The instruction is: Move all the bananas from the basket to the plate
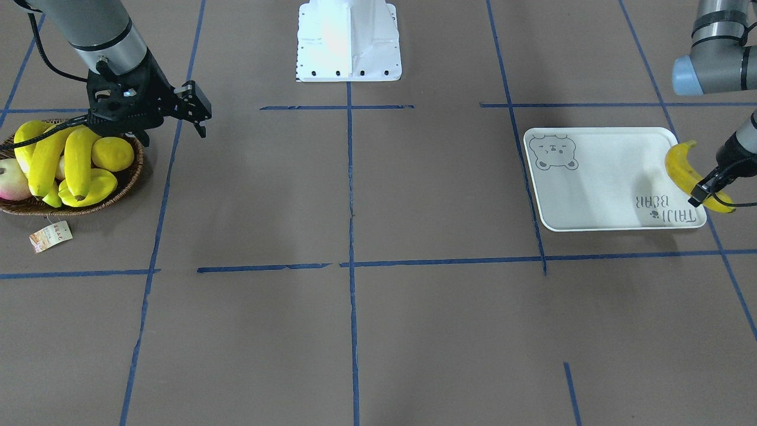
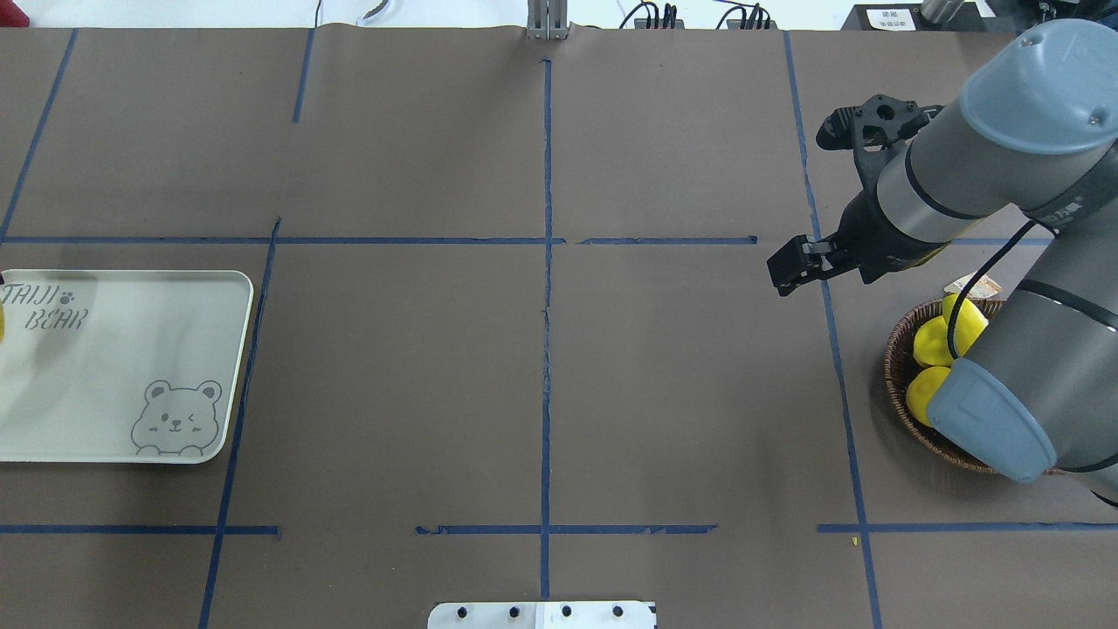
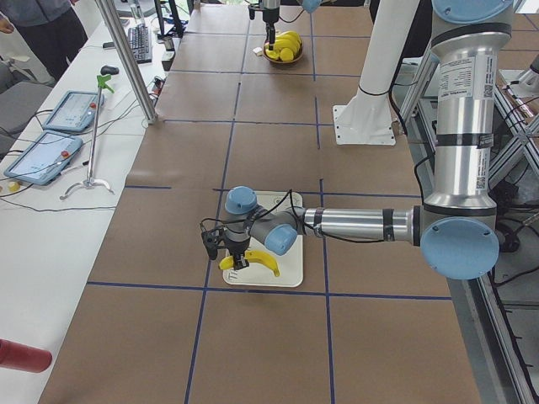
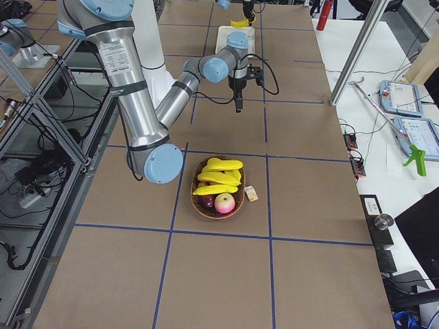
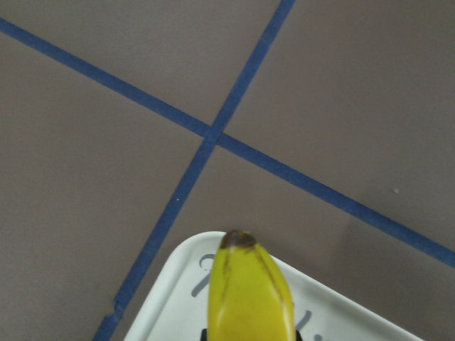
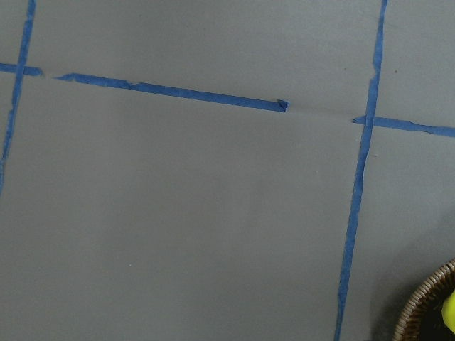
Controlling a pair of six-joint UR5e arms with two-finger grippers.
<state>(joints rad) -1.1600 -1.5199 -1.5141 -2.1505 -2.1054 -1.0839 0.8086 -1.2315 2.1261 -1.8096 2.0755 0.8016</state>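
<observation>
One banana (image 1: pixel 685 170) is pinched in the jaws of the left gripper (image 1: pixel 704 192) at the lettered corner of the plate (image 1: pixel 603 189), partly overhanging its rim. Other bananas (image 1: pixel 77 160) are noted in the basket (image 1: pixel 133 177). The right gripper (image 1: pixel 200 121) is positioned just beside it; its jaws are spread. If released here, the banana could be tipped off the rim onto the tabletop (image 1: pixel 414 325).
</observation>
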